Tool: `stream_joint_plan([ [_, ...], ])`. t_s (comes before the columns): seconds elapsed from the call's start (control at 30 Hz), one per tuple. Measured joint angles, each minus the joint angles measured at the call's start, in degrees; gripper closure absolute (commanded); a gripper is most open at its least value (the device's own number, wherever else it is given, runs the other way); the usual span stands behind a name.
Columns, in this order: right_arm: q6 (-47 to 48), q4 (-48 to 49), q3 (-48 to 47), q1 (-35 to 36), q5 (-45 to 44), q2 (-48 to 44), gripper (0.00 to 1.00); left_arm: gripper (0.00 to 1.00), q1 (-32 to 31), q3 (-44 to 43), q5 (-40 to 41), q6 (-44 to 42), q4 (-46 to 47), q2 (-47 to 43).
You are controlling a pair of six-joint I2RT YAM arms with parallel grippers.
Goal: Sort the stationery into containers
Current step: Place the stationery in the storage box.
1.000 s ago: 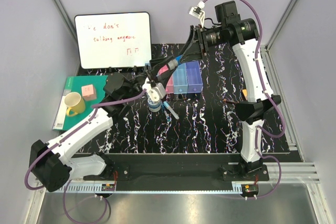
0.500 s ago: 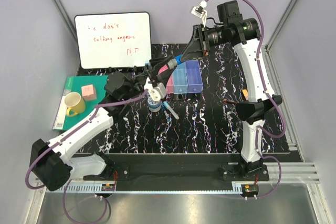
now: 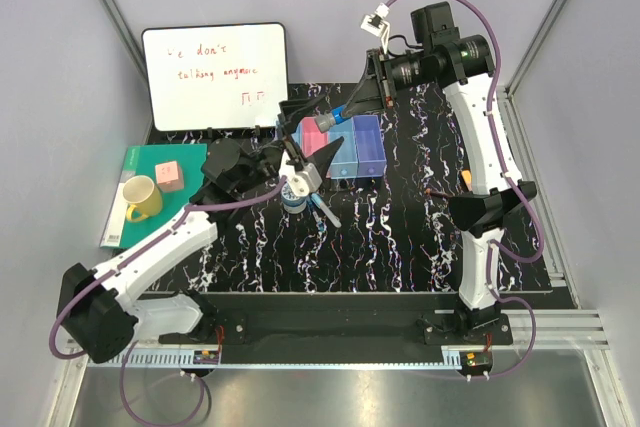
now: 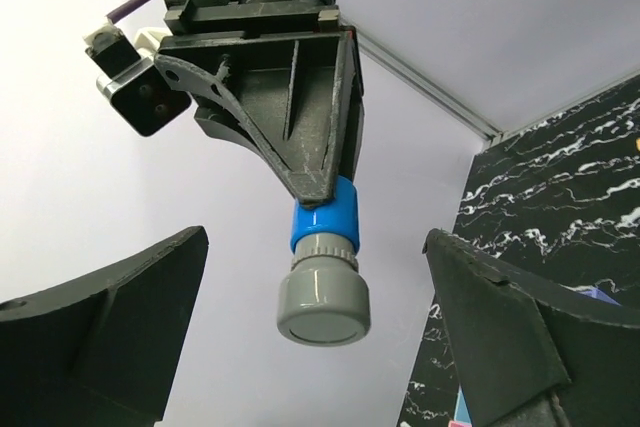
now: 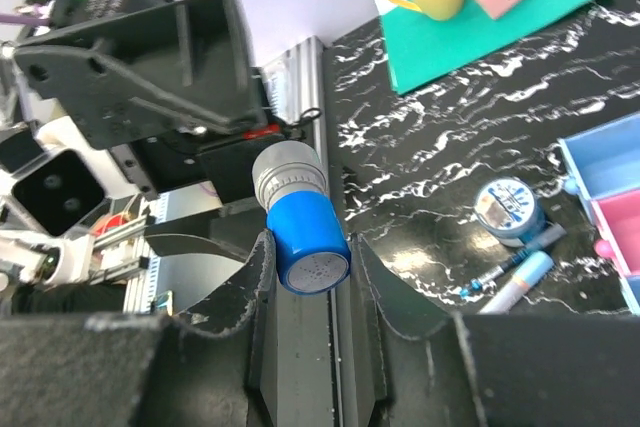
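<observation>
Your right fingers (image 5: 262, 259) clamp the cylinder (image 5: 300, 229) near the bins (image 3: 368, 147); left fingers (image 4: 110, 317) stand apart. Tape (image 5: 507, 209) and pens (image 5: 520, 277) lie unsorted on the surface (image 3: 400, 237).

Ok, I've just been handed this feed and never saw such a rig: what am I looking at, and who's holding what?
Two robot arms are bolted at the near edge of a black marbled table. The big picture looks down from above and behind them. The other two come from a camera on each wrist. The right end effector grips a blue-capped grey cylinder by its blue cap, in the air. The left end effector is open, its fingers on either side of the cylinder without touching it. On the table lie a tape roll and pens, near a row of coloured bins. At the left are a whiteboard and a green notebook carrying a yellow mug.
</observation>
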State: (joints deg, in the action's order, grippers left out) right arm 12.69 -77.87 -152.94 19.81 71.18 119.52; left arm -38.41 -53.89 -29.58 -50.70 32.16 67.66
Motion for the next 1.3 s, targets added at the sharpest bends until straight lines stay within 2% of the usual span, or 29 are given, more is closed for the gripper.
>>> stream_joint_plan([
  [0.17, -0.6, 0.0, 1.0, 0.0, -7.5, -0.4, 1.0, 0.01, 0.0, 2.5, 0.3, -0.6, -5.2, -5.7],
  [0.33, 0.8, 0.1, 1.3, 0.0, -24.1, -0.3, 1.0, 0.01, 0.0, 4.5, 2.1, -2.6, -14.9, -15.4],
  [0.5, 6.3, 0.9, 1.3, 0.0, -38.8, 1.6, 1.0, 0.01, 0.0, 3.0, 8.8, -2.7, -28.2, -19.1],
  [0.63, 11.7, 1.6, 1.3, 0.0, -46.3, 6.0, 1.0, 0.01, 0.3, 1.8, 14.3, -0.8, -39.5, -17.2],
  [0.73, 15.7, 1.8, 1.4, 0.0, -50.7, 10.1, 1.0, 0.01, 2.9, 0.6, 14.9, 3.0, -48.5, -12.4],
  [0.83, 18.1, 1.8, 1.3, -0.1, -53.4, 13.6, 1.0, 0.01, 6.3, -0.8, 14.1, 6.7, -53.7, -9.5],
  [1.1, 21.9, 2.3, -0.3, -0.2, -57.2, 20.2, 1.0, 0.02, 17.6, -12.0, 4.9, 15.0, -61.2, 0.2],
  [1.3, 23.9, 4.5, -0.5, -0.5, -59.7, 23.1, 1.0, 0.02, 23.3, -16.2, -2.3, 16.5, -65.5, 4.7],
])
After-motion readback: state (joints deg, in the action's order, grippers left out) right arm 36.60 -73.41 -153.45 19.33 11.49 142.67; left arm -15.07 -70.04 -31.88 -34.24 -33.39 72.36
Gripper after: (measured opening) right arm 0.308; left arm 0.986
